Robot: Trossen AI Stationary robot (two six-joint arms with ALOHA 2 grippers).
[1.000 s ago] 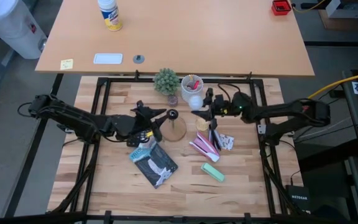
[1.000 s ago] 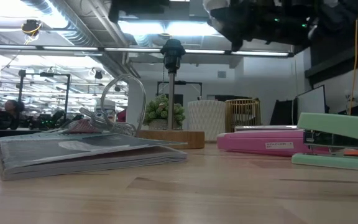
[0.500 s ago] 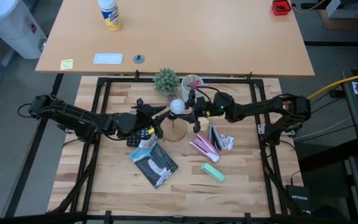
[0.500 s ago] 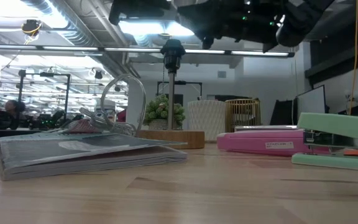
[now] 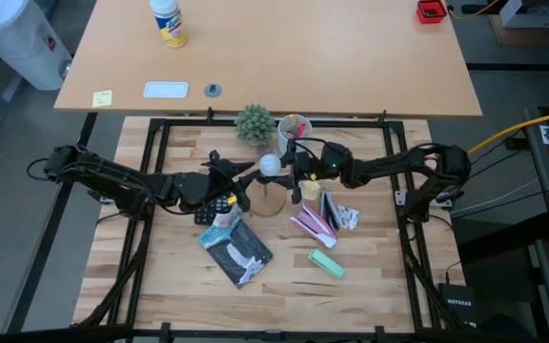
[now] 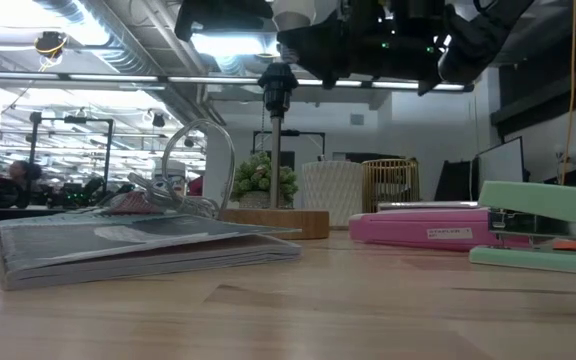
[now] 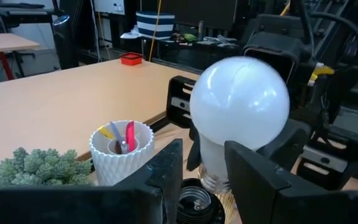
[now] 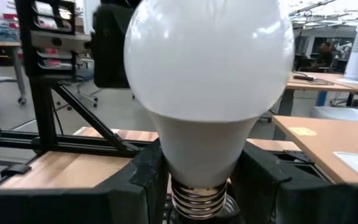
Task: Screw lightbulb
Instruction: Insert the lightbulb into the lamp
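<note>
The lightbulb (image 5: 270,165), a white globe with a grey screw base (image 8: 194,200), stands upright just over the black socket (image 7: 195,196) of a lamp. The lamp has a thin stem (image 6: 274,150) and a round wooden foot (image 5: 269,201) that rests on the table. My right gripper (image 8: 204,180) comes from the table's right and is shut on the bulb. My left gripper (image 7: 201,182) comes from the left and is part open near the socket. Whether the screw base touches the socket, I cannot tell. My left gripper is near the black socket (image 7: 185,190) at the top of the lamp's stem, with nothing between its two fingers (image 7: 166,171). The fingers come about level from the table's left. The lamp stands upright on its wooden foot. My right gripper pinches the bulb's tapering neck (image 8: 197,158), just above the screw base, between its two fingers (image 8: 143,180). They come level from the table's right. The bulb is lifted clear, upright, with the globe up and the screw base down.
A small plant (image 5: 254,124) and a white pen cup (image 5: 294,127) stand behind the lamp. A booklet (image 5: 237,249), a pink stapler (image 5: 313,225) and a mint stapler (image 5: 326,263) lie nearer the front. A black frame (image 5: 160,133) runs around the table.
My right gripper has carried the lightbulb toward the table's left and slightly down, from beside the pen cup to just over the lamp's socket. It kept the bulb upright.
</note>
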